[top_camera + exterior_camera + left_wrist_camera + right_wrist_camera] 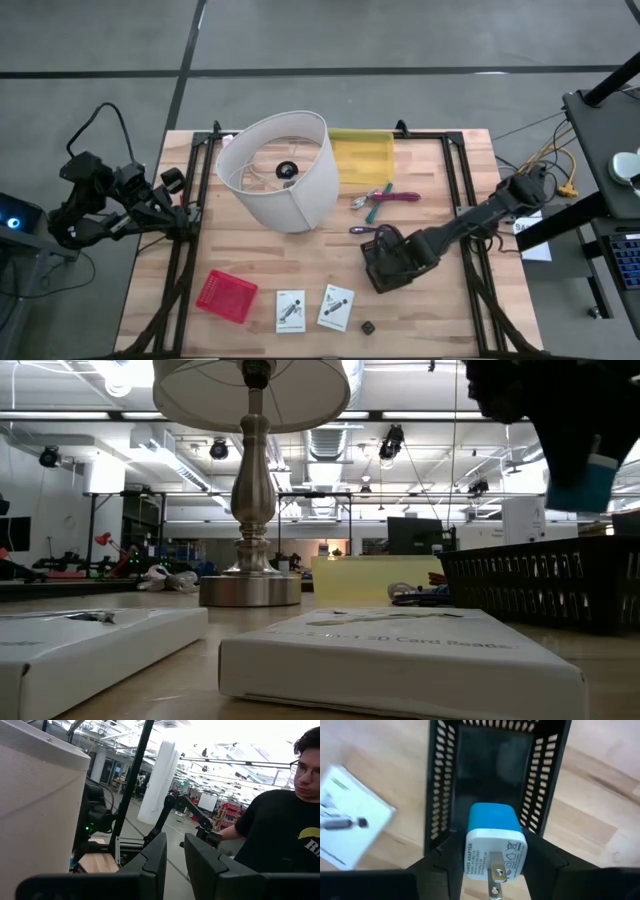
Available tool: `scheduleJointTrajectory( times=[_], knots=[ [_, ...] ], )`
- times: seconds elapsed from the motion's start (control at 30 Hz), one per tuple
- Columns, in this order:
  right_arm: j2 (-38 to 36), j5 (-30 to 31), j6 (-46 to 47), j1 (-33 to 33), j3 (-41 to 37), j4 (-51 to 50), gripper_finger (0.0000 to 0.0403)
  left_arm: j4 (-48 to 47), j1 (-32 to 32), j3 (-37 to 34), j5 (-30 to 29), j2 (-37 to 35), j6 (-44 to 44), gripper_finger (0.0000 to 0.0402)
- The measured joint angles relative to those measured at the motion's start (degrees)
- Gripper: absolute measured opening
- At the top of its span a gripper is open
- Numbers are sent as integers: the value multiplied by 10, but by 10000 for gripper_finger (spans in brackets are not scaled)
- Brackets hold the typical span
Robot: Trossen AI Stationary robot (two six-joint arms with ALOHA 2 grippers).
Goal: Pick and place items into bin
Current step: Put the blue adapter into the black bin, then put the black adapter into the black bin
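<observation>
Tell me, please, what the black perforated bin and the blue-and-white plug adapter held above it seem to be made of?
The black perforated bin looks like matte moulded plastic, going by its regular slotted walls. The blue-and-white plug adapter, gripped in the right gripper, looks like smooth plastic with printed markings, and its prong appears to be shiny metal.

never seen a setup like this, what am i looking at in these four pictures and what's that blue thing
Two robot arms work at a wooden table. One picture looks down from above, one looks level across the tabletop, and two come from cameras on the arms' wrists. The right tool holds a blue and white plug adapter above a black mesh bin. The left tool waits at the table's left edge. Also there: a lamp, two white boxes, a red basket, a yellow bin and bundled cables.
</observation>
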Motion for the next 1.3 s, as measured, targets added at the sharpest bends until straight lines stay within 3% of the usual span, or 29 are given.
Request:
scheduleJointTrajectory(
  times=[0.5, 0.7, 1.07, 1.3],
  knots=[
    [2, -22, -30, -1, -105, 163, 146, 0, 0, 0, 0, 0, 0, 52],
    [2, -37, -15, -1, -125, 171, 167, 0, 0, 0, 0, 0, 0, 52],
    [2, -53, -37, -1, -108, 171, 214, 0, 0, 0, 0, 0, 0, 52],
    [2, 20, -132, 2, -50, 174, 216, 0, 0, 0, 0, 0, 0, 52]
  ],
)
